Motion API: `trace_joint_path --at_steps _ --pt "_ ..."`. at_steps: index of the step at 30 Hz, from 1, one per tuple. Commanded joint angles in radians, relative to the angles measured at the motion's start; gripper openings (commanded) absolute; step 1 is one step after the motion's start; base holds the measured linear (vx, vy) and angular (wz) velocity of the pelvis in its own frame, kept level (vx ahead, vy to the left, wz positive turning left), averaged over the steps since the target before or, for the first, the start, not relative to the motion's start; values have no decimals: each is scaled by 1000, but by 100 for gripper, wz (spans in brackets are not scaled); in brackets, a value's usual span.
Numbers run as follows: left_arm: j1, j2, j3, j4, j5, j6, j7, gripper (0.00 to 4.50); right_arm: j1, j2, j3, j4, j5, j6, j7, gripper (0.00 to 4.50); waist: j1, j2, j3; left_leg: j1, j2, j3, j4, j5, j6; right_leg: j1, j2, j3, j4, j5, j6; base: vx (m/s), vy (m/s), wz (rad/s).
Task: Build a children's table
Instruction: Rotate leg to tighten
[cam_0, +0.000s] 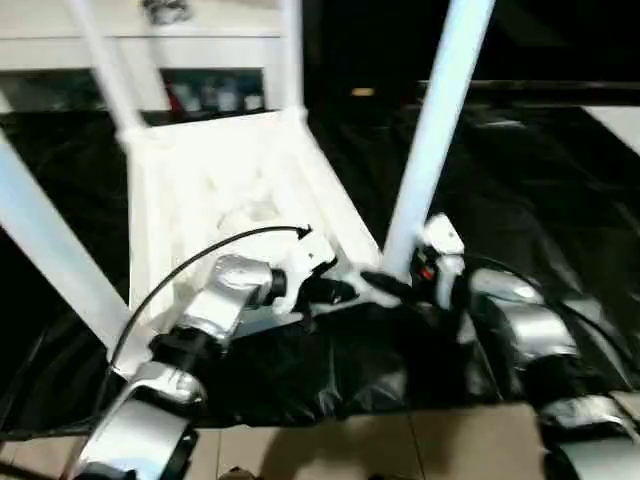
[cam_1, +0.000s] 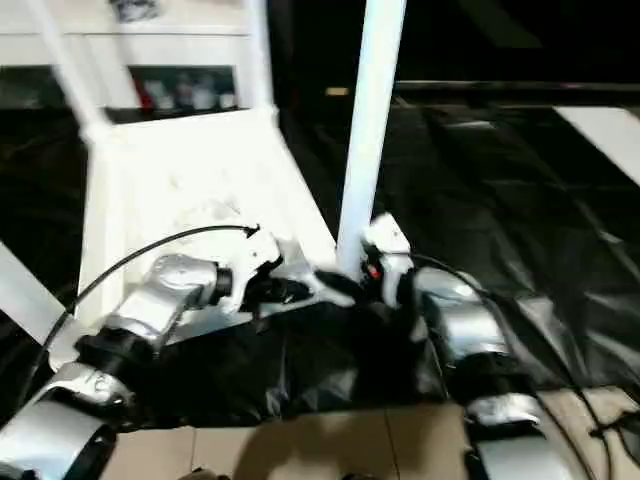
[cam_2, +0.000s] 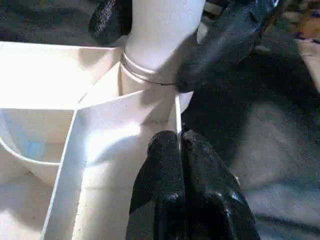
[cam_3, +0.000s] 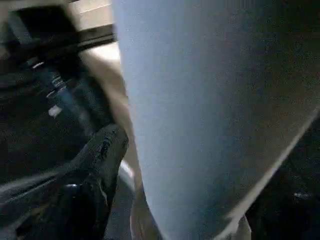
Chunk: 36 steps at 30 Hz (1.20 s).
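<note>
The white table top (cam_0: 215, 190) lies upside down on a black sheet, ribbed underside up. Its legs stand up from the corner sockets: two at the far corners (cam_0: 105, 60), one at the near left (cam_0: 50, 250), one at the near right (cam_0: 435, 130). My left gripper (cam_0: 340, 290) is at the near right corner; in the left wrist view its fingers (cam_2: 165, 185) are shut on the thin rim wall (cam_2: 176, 115) beside the socket. My right gripper (cam_0: 395, 285) holds the base of the near right leg (cam_3: 200, 110), with one black finger (cam_3: 100, 165) against it.
A white cabinet (cam_0: 150, 40) with glass doors stands right behind the table. The black sheet (cam_0: 520, 180) covers the floor to the right and front. Light floor tiles (cam_0: 350, 450) show at the near edge, by my forearms.
</note>
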Motion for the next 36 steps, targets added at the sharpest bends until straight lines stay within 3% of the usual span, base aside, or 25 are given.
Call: trace_joint_path --at_steps 1,6,7,10,17,23,28,30,31,33,36 --pt "-2 -15 -17 -65 -55 -27 -76 0 36 -3 82 -16 -2 41 105 335 5 -6 -71 8 24 4 -53 -175 98 56 -44 34 -45 -130 -267 0 0 0" --pt "18 18 -25 -99 -75 -4 -140 0 51 -36 116 -50 6 61 183 321 11 -5 -68 11 26 3 -59 -208 79 54 -43 32 -47 -174 -265 0 0 0" --pt "23 28 -26 -109 -81 7 -155 0 53 -44 137 -44 -18 38 183 312 10 -3 -65 17 27 5 -61 -245 62 48 -43 34 -54 -225 -253 0 0 0" --pt "27 34 -26 -117 -85 11 -163 0 50 -39 145 -26 -38 14 169 292 9 -6 -63 17 25 5 -64 -275 41 48 -45 36 -61 -295 -226 0 0 0" --pt "33 40 -22 -130 -86 26 -173 0 45 -25 133 -43 -8 50 177 241 5 -6 -67 12 23 6 -60 -229 50 50 -43 35 -54 -240 -229 0 0 0" --pt "35 40 -14 -131 -86 37 -145 0 56 -21 123 -52 8 59 173 235 5 -6 -68 13 23 6 -60 -231 52 50 -43 35 -54 -245 -231 0 0 0" --pt "15 -3 14 -86 -44 57 21 0 33 49 61 10 -1 60 -13 235 0 -6 -66 13 22 4 -62 -243 38 49 -45 35 -58 -269 -224 0 0 0" --pt "-8 -43 28 -45 -17 67 138 0 -4 109 28 96 -33 78 -201 233 -15 -9 -60 8 15 -1 -67 -272 12 49 -45 31 -67 -370 -190 0 0 0" --pt "-22 -70 31 -25 -3 76 199 0 -25 145 11 141 -40 93 -295 232 -24 -12 -59 6 10 -5 -68 -295 0 53 -45 26 -74 -454 -155 -52 2 -10" --pt "-31 -87 33 -15 3 83 232 0 -36 166 5 162 -41 103 -339 229 -31 -9 -57 18 9 -5 -63 -320 0 40 -49 27 -91 -532 -126 0 0 0" --pt "-58 -129 37 11 15 108 315 0 -70 222 -12 218 -55 119 -467 226 -44 -9 -54 19 5 -7 -64 -358 4 34 -43 23 -100 -580 -104 0 0 0"
